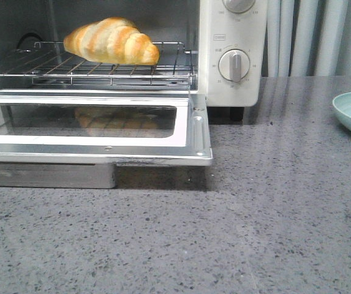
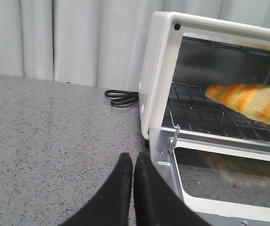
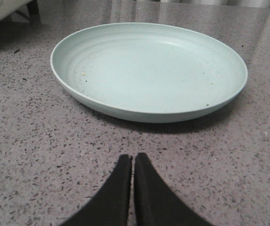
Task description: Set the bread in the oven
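Golden bread [image 1: 112,40] laid on wire rack [image 1: 89,68] inside oven [image 1: 230,55], door [image 1: 101,131] dropped open (task judged nearly done). Left gripper [image 2: 133,165] pressed closed, nothing held, parked beside oven. Right gripper [image 3: 133,165] likewise closed, empty, near plate [image 3: 149,70].

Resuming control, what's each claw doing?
Left claw: closed, empty, beside the oven.
Right claw: closed, empty, before the plate.
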`<state>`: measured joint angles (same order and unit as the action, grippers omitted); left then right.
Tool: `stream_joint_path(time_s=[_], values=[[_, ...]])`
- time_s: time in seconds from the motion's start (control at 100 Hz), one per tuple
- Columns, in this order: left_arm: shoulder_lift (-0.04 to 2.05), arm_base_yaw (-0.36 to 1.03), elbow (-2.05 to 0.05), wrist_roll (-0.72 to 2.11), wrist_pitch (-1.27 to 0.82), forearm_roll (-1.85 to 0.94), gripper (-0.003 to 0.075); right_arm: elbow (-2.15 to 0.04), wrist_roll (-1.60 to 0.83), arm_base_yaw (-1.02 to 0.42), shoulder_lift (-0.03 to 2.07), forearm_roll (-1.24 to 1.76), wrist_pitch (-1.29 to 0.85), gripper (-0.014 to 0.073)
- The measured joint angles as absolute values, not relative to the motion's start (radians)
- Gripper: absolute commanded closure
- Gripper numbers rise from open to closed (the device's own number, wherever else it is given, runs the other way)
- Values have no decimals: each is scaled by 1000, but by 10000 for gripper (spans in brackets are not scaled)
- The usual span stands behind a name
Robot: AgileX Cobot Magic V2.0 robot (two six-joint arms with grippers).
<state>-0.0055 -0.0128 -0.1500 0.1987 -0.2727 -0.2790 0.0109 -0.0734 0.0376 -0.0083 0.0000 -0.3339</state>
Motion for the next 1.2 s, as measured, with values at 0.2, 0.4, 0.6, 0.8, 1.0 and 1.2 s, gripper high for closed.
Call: stream_joint_path(time_s=[0.2, 0.4, 0.6, 0.8, 1.0, 1.2], values=[[-6, -13, -150, 199, -273, -279, 741, 11, -73, 38, -8, 0, -334, 613], [-6, -13, -150, 199, -273, -279, 741, 11, -73, 38, -8, 0, -334, 613], [-6, -13, -135, 199, -271, -234, 741, 11, -73, 38, -8, 0, -334, 613], [-6, -11, -53, 36, -258, -14, 741, 11, -73, 38, -8, 0, -334, 613], [-6, -4, 1, -130, -277, 74, 741, 11, -73, 38, -8, 0, -334, 613], [-6, 34, 1, -167, -339, 149, 741, 11, -73, 38, -8, 0, -335, 613]])
